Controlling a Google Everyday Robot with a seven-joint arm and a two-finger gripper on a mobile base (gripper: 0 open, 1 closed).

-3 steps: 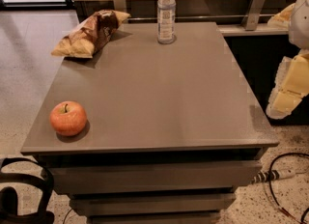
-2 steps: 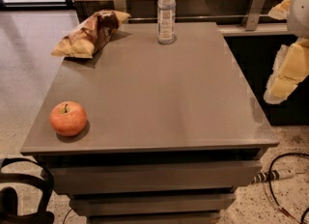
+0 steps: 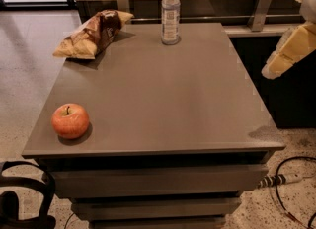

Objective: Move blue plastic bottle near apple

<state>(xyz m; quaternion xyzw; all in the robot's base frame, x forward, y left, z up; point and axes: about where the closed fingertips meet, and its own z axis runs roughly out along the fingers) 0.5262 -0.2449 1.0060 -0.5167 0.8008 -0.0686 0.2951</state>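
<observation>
The blue plastic bottle (image 3: 170,13) stands upright at the far edge of the grey table (image 3: 163,99), white cap on top. The apple (image 3: 70,120), red-orange with a short stem, sits at the near left corner of the table. My gripper (image 3: 285,54), pale yellow-white, hangs at the right edge of the view, beyond the table's right side and above its level. It is far to the right of the bottle and holds nothing that I can see.
A brown and yellow snack bag (image 3: 93,34) lies at the far left corner of the table. A metal rail with brackets (image 3: 261,7) runs behind the table. Cables (image 3: 286,178) lie on the floor at the right. A dark strap (image 3: 24,193) sits at lower left.
My gripper has moved upward along the right edge of the view. The bottle, apple and bag have not moved.
</observation>
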